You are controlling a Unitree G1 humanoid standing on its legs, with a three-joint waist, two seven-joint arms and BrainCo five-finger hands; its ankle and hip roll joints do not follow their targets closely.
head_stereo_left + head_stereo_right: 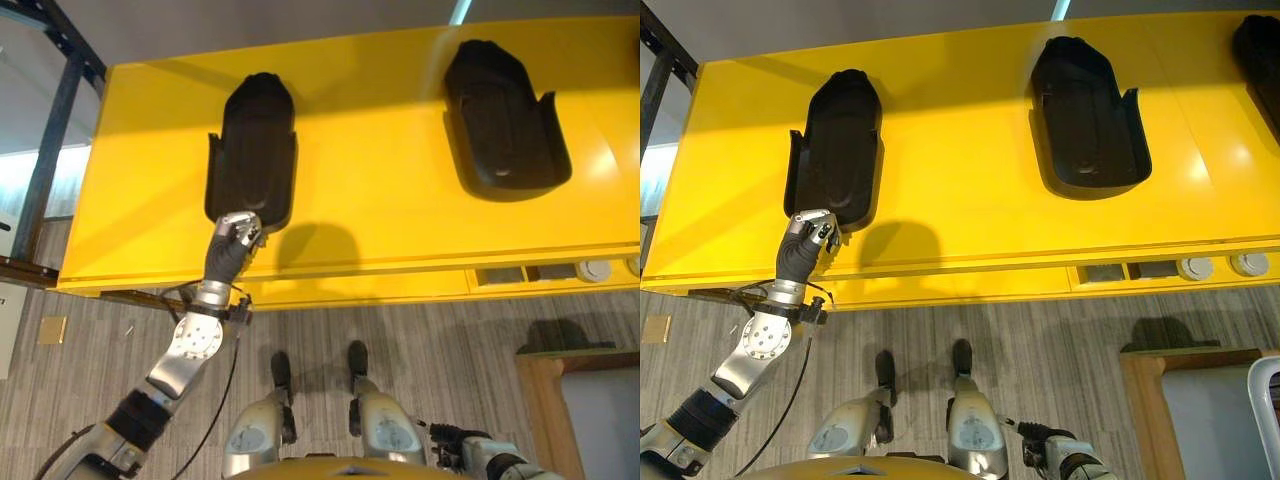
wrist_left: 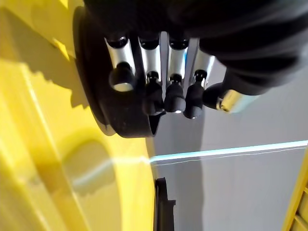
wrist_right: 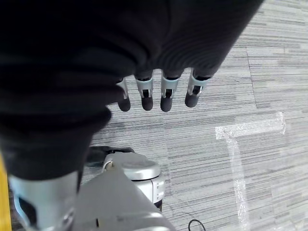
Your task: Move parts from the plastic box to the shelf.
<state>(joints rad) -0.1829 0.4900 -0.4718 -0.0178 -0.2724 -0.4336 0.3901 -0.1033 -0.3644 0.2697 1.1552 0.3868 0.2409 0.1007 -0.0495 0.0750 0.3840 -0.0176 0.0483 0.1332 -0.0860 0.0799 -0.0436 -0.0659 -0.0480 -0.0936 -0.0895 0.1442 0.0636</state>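
My left hand [image 1: 236, 240] has its fingers curled on the near end of the black part [image 1: 252, 150] on the yellow shelf [image 1: 380, 215], long axis running 12 o'clock away (right hand [image 3: 159, 94] idle, fingers relaxed).

Both eye views look steeply down on the yellow shelf [image 1: 380, 180] (a shared scene, slightly offset); each wrist view peers closely along its own fingers.
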